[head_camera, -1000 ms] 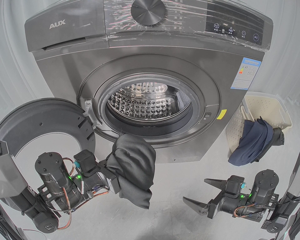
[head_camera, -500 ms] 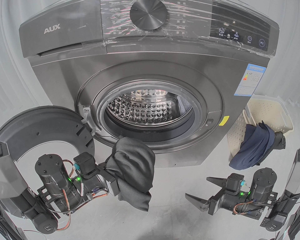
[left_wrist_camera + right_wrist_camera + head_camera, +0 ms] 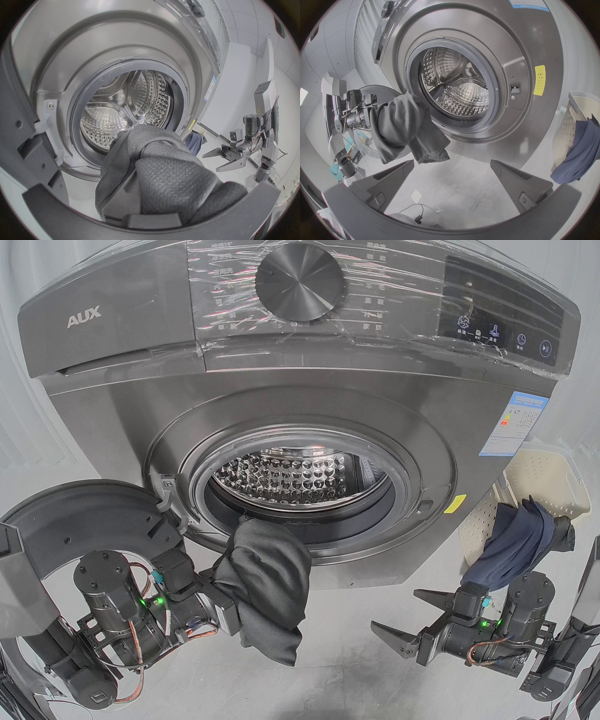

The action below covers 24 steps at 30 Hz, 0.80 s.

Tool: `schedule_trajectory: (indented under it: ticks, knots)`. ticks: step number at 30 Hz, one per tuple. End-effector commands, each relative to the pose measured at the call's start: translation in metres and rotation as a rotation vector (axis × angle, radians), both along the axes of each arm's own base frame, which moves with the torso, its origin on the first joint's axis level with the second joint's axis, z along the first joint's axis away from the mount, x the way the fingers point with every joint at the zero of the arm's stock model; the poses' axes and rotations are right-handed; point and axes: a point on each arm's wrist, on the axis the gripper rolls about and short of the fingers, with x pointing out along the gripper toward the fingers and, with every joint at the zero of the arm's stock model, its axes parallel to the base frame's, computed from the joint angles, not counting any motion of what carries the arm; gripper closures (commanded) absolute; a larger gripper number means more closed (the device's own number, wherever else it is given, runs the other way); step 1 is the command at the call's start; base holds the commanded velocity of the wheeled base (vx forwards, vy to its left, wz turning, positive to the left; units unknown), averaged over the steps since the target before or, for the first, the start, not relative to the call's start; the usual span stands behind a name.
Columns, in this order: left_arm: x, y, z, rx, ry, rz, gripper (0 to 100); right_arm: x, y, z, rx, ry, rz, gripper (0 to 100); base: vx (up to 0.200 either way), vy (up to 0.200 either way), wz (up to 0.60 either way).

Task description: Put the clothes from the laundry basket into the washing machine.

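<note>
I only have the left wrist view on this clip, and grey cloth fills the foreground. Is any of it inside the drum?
Observer: Head view says no. The dark grey garment hangs from the left gripper outside the washing machine, its top just at the lower lip of the door opening.
Operator: Does much trail below the gripper?
Observer: Yes, in the right wrist view a hemmed end hangs lower than the gripper, off the floor.
Operator: What's left to load?
Observer: A navy garment draped over the rim of the cream laundry basket, on the robot's right of the machine.
</note>
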Motion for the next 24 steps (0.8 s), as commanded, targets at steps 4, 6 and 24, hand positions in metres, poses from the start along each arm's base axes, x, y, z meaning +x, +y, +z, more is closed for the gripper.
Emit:
schedule_trajectory:
  ticks: [4, 6, 24]
  knots:
    - [-0.0011, -0.0015, -0.0036, 0.021, 0.003, -0.010, 100, -0.0001, 0.0009, 0.0005, 0.002, -0.003, 0.003, 0, 0.000, 0.000, 0.00]
    - [-0.0004, -0.0020, -0.0049, 0.023, 0.006, -0.010, 100, -0.0003, 0.0021, 0.0009, 0.004, -0.005, 0.007, 0, 0.000, 0.000, 0.00]
    - [-0.0032, -0.0043, -0.0092, 0.035, 0.022, -0.024, 100, -0.0015, 0.0031, 0.0007, 0.002, -0.004, 0.006, 0, 0.000, 0.000, 0.00]
